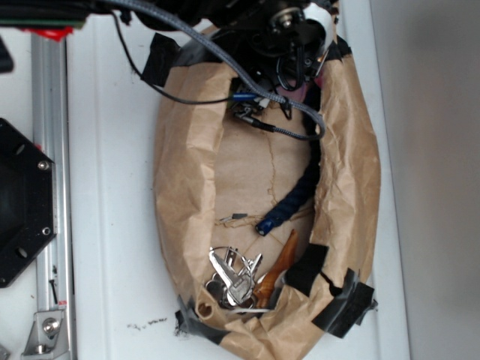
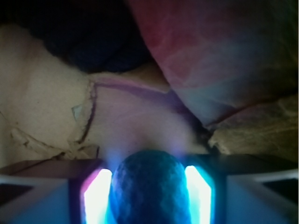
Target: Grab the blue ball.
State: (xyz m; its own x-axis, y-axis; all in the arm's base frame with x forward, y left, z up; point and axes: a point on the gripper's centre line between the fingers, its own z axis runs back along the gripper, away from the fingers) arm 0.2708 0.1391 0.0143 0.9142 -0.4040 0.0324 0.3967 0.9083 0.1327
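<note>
In the wrist view the blue ball (image 2: 149,186), teal with a dimpled surface, fills the gap between my jaws. Glowing pads (image 2: 97,196) press on it from both sides and it looks slightly squeezed. My gripper (image 2: 149,173) is shut on it, above crumpled brown paper. In the exterior view my gripper (image 1: 294,66) is at the far end of the paper-lined bin, under the black arm and its cables. There the ball is hidden by the gripper.
A pink cloth (image 2: 219,60) and a dark shape (image 2: 88,42) lie just ahead of the jaws. The brown paper wall (image 1: 345,165) rings the bin. A navy rope (image 1: 296,196), metal keys (image 1: 236,279) and a wooden handle (image 1: 279,264) lie toward the near end.
</note>
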